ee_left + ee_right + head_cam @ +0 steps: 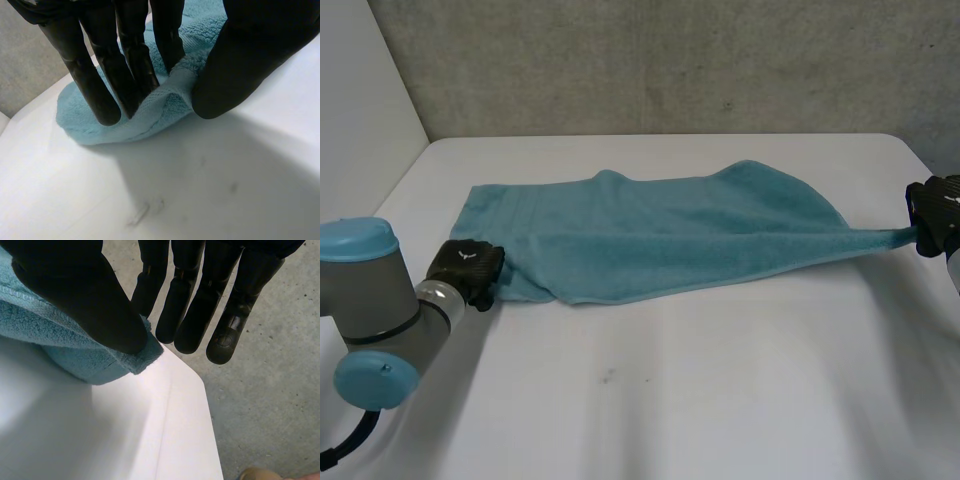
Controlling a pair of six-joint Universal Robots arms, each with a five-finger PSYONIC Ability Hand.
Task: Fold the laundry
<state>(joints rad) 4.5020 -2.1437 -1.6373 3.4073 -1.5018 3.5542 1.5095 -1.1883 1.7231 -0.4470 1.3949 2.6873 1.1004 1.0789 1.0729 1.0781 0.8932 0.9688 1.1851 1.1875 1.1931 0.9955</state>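
Note:
A teal towel lies spread across the white table, with its long side running left to right. My left hand is at the towel's near left corner. There the fingers and thumb pinch a raised fold of the towel's edge. My right hand is at the table's right edge, holding the towel's right corner, which is pulled out to a point and lifted off the table. The thumb presses that towel corner against a finger.
A grey wall stands behind the table and a white panel at its left. Below my right hand, the table's corner ends over a concrete floor. The table's near half is bare.

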